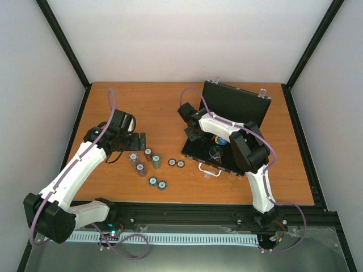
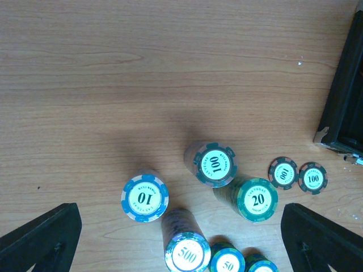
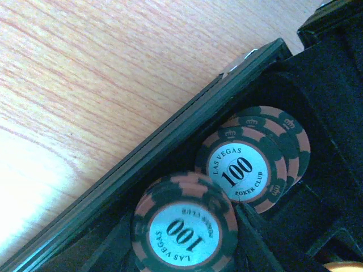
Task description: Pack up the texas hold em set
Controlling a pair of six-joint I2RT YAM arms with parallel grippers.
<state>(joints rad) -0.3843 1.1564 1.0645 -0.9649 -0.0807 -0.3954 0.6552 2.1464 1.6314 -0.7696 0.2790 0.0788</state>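
Your right gripper [image 1: 194, 136] is down in the far-left corner of the open case [image 1: 198, 152]. The lid [image 1: 238, 105] stands up on the far side, which leaves the tray reachable from above. In the right wrist view a near pile of 100 chips [image 3: 181, 233] sits inside the black lining, hard against the case wall. A fanned pile of 100 chips [image 3: 245, 165] lies just beyond it, touching it. Dark wedges on either side of the near pile look like your jaws, part-way apart. Black on black, I cannot tell whether they grip the pile or have let it go. My reading is that you are seating it tight to the wall so later stacks fit alongside.

Your left gripper [image 1: 136, 141] hangs over the chips on the tabletop [image 1: 113, 102], left of the case, jaws spread wide and holding nothing. That width suits straddling a whole stack. Below it the 10 stack [image 2: 144, 197], 100 stack [image 2: 215, 164], 20 stack [image 2: 256, 199] and 500 stack [image 2: 187, 254] stand upright, close together. Two single 100 chips [image 2: 283, 173] lie flat nearer the case.

The stacks crowd each other, so I would take the 10 stack first. It stands on the outside, with room for a finger beside it. Most of the set is on the tabletop, so packing looks to be at an early stage.
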